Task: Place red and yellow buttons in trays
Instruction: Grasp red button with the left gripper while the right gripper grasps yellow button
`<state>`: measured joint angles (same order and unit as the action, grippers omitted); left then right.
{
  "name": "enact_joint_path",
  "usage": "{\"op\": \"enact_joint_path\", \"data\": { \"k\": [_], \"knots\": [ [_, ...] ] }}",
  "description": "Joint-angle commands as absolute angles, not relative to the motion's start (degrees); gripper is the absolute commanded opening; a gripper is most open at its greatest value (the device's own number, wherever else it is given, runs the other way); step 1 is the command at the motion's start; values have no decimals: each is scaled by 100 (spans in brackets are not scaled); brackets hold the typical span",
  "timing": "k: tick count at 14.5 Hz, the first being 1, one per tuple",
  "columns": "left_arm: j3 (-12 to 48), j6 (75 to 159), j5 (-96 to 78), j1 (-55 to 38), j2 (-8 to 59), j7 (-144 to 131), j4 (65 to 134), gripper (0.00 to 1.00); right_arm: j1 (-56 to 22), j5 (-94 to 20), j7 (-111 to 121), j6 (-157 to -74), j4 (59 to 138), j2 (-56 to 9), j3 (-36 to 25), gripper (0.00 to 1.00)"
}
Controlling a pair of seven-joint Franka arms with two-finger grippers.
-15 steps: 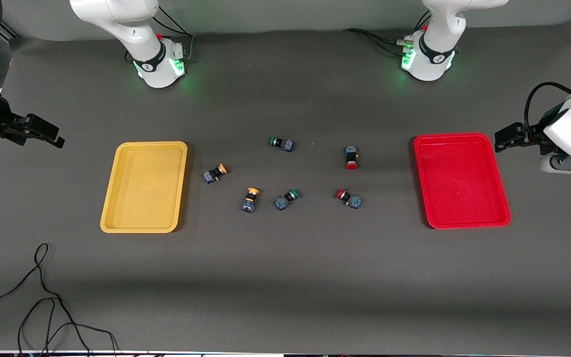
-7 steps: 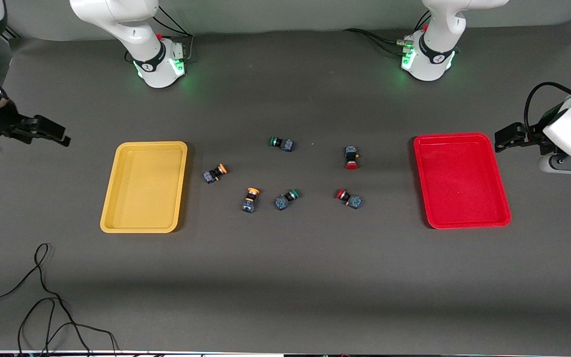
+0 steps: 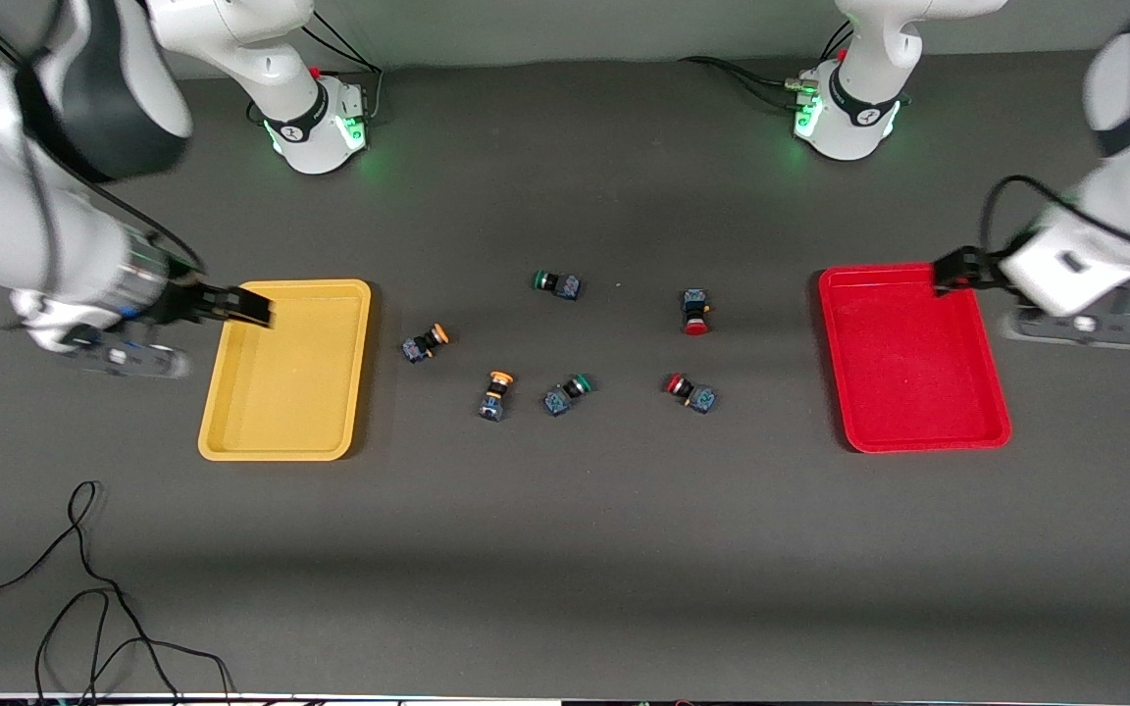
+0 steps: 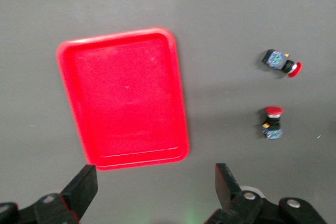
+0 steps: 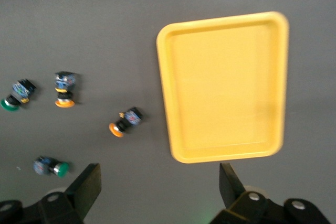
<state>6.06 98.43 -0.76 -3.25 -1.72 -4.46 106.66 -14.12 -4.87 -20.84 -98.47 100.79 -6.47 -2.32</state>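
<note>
The yellow tray (image 3: 285,368) lies toward the right arm's end of the table and the red tray (image 3: 913,358) toward the left arm's end; both hold nothing. Between them lie two yellow buttons (image 3: 426,342) (image 3: 495,394) and two red buttons (image 3: 694,312) (image 3: 691,392). My right gripper (image 3: 251,306) hangs open over the yellow tray's outer rim (image 5: 226,87), with yellow buttons (image 5: 126,121) (image 5: 65,90) in its view. My left gripper (image 3: 952,270) hangs open over the red tray's corner (image 4: 126,98), with both red buttons (image 4: 282,62) (image 4: 273,123) in sight. Neither gripper holds anything.
Two green-capped buttons (image 3: 557,283) (image 3: 566,394) lie among the others. A black cable (image 3: 84,598) coils on the table near the front camera, at the right arm's end. The arm bases (image 3: 315,123) (image 3: 845,113) stand along the table's robot edge.
Both arms have swung inward from the table's ends. The right gripper now hangs over the yellow tray's rim, the left over the red tray's corner. The buttons have not moved.
</note>
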Motion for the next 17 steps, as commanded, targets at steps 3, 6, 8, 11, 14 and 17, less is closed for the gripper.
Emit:
{"op": "enact_joint_path", "data": {
  "k": [3, 6, 8, 11, 14, 17],
  "knots": [
    [984, 10975, -193, -1675, -283, -2343, 11619, 100, -2169, -598, -3574, -11421, 11702, -589, -272, 100],
    [984, 11468, -193, -2292, 52, -2934, 11619, 100, -2530, -598, -4243, -12916, 12689, -799, -272, 100],
    [984, 11671, -193, -2469, 236, -3189, 11628, 100, -2846, -598, -4709, -13305, 12735, -1228, -272, 100],
    [984, 12381, -176, -2549, 509, -3234, 12022, 100, -2874, -606, -4887, -13841, 12753, -1695, -272, 100],
    [976, 13356, -106, -2654, 974, -3252, 12514, 100, -2874, -606, -4895, -14579, 12902, -2117, -272, 100],
    [976, 14096, 96, -2663, 1729, -3409, 12621, 100, -2874, -615, -4904, -14844, 12946, -2294, -272, 100]
  ]
}}
